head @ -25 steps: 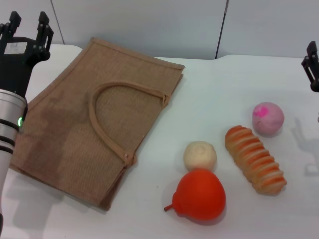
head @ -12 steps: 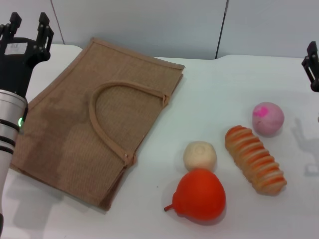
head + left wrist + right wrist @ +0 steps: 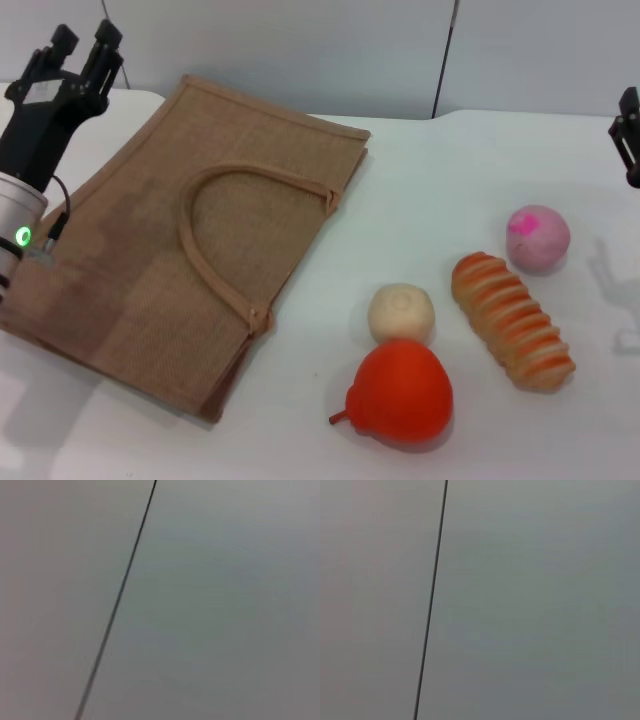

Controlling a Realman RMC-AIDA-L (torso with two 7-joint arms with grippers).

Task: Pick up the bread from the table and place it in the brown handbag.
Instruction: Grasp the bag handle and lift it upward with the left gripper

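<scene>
The bread (image 3: 512, 320), a long loaf with orange and cream ridges, lies on the white table (image 3: 430, 170) at the right. The brown handbag (image 3: 130, 270) lies flat on the left, its looped handle on top. My left gripper (image 3: 87, 34) hovers open and empty above the bag's far left corner, far from the bread. Only a part of my right gripper (image 3: 628, 140) shows at the right edge, raised beyond the pink ball. Both wrist views show only a grey wall with a dark seam.
A round cream bun (image 3: 401, 312) and a red pear-shaped fruit (image 3: 402, 392) sit just left of the bread. A pink ball (image 3: 538, 238) lies just beyond the bread's far end. A grey wall stands behind the table.
My left arm has swung and tilted to the right, bringing its gripper closer over the bag's far left corner. The right arm and the objects have not moved.
</scene>
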